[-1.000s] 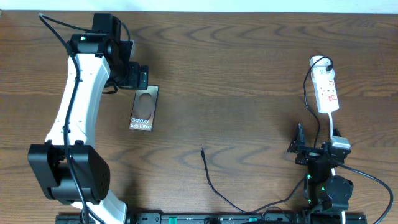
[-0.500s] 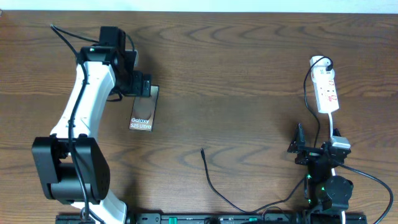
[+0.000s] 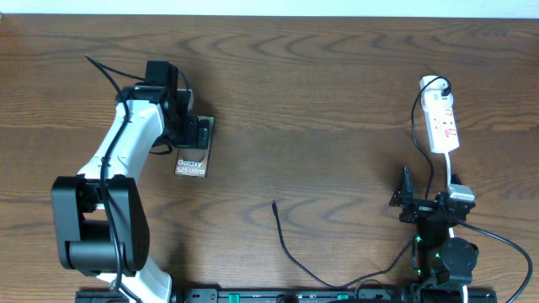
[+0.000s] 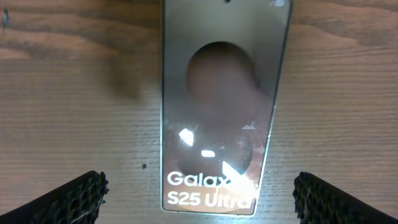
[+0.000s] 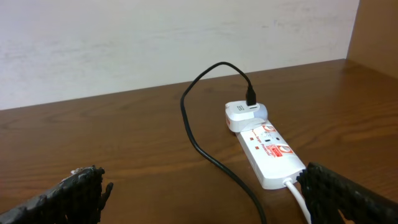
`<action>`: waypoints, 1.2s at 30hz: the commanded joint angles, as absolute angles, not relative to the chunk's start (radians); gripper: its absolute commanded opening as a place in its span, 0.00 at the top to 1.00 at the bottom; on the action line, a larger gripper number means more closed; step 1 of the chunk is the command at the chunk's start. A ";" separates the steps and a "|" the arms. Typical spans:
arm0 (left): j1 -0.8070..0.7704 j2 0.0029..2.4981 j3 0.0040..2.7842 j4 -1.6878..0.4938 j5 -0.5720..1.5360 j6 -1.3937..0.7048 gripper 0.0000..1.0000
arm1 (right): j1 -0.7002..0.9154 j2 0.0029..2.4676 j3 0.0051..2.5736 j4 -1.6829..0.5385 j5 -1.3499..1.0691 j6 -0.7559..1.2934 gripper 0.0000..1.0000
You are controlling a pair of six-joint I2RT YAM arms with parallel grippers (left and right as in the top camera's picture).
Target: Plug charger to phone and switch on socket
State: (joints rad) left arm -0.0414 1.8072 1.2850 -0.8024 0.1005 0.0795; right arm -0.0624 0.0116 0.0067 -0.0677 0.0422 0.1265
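Note:
The phone (image 3: pixel 192 157) lies flat at the left of the table, its lettering toward the front. My left gripper (image 3: pixel 197 133) hovers over its far end, open and empty. In the left wrist view the phone (image 4: pixel 221 106) lies between my spread fingertips (image 4: pixel 74 199), not touched. The charger cable (image 3: pixel 290 252) lies loose at mid-front, and its plug tip (image 3: pixel 274 204) lies on the table apart from the phone. The white socket (image 3: pixel 442 122) lies at the right. My right gripper (image 3: pixel 418 204) rests in front of it, open and empty. The socket also shows in the right wrist view (image 5: pixel 267 152).
A white adapter (image 5: pixel 245 115) sits in the far end of the socket with the black cable (image 5: pixel 205 137) running from it. The strip's white cord (image 5: pixel 300 198) leads toward my right finger (image 5: pixel 348 196). A pale wall stands behind the table.
My left arm has swung right and toward the front, bringing its gripper from beside the phone's far left corner to over the phone's far end. The right arm, cable and socket have not moved.

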 commanded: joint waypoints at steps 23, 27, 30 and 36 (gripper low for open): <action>-0.101 1.919 1.281 -0.738 0.016 0.047 0.02 | -0.057 0.005 0.006 -0.072 0.050 0.142 0.01; -0.101 1.949 1.281 -0.728 0.018 0.047 0.02 | -0.057 0.005 0.006 -0.072 0.050 0.142 0.01; -0.101 1.959 1.281 -0.717 0.019 0.047 0.02 | -0.057 0.005 0.006 -0.072 0.050 0.142 0.01; -0.101 1.959 1.280 -0.694 0.019 0.028 0.02 | -0.057 0.005 0.006 -0.072 0.050 0.142 0.01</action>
